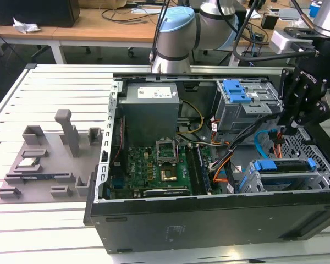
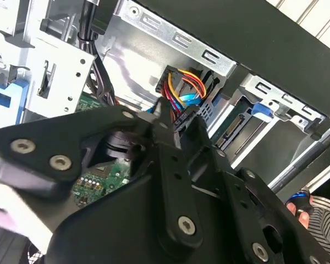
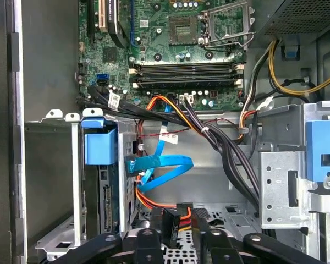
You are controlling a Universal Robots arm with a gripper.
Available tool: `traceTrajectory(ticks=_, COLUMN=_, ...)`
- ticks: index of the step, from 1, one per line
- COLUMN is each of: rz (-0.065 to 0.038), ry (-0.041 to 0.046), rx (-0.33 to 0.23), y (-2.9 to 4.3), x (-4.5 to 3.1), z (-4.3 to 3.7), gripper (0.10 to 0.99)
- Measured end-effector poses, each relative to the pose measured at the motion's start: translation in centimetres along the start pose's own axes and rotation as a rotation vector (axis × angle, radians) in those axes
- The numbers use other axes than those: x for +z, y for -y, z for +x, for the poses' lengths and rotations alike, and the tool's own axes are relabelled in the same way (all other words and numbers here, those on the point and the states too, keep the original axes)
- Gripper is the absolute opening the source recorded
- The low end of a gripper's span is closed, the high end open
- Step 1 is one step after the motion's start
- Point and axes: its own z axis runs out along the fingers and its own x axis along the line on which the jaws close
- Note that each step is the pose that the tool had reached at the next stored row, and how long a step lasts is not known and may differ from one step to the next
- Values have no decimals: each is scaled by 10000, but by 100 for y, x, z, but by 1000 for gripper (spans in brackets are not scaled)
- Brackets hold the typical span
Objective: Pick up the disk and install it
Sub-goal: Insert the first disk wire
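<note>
One black robot gripper (image 1: 290,127) hangs inside the open black computer case (image 1: 209,225), its tips against a black connector with orange, red and yellow wires (image 3: 173,221); whether it clasps the connector cannot be told. Just beside the gripper, the silver disk on blue plastic rails (image 3: 105,204) sits slotted in the grey metal drive cage (image 1: 319,177).

Open black computer case (image 1: 209,220) lies on white slatted bench (image 1: 49,88); black robot hand (image 1: 297,124) hangs inside, above blue-railed silver disk (image 1: 283,165).
</note>
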Motion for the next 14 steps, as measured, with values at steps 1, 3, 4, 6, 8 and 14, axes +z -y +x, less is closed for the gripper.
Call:
traceTrajectory(ticks=1, rz=0, ry=-4, rx=0, y=0, x=0, z=0, gripper=282)
traceTrajectory(ticks=3, rz=0, ry=-7, rx=1, y=0, x=0, z=0, gripper=169)
traceTrajectory(ticks=4, rz=0, ry=-10, rx=1, y=0, x=0, z=0, gripper=165)
traceTrajectory(ticks=6, rz=0, ry=-15, rx=1, y=0, x=0, z=0, gripper=165)
traceTrajectory(ticks=8, rz=0, ry=-19, rx=1, y=0, x=0, z=0, gripper=165)
traceTrajectory(ticks=14, rz=0, ry=-17, rx=2, y=-13, x=17, z=62, gripper=165)
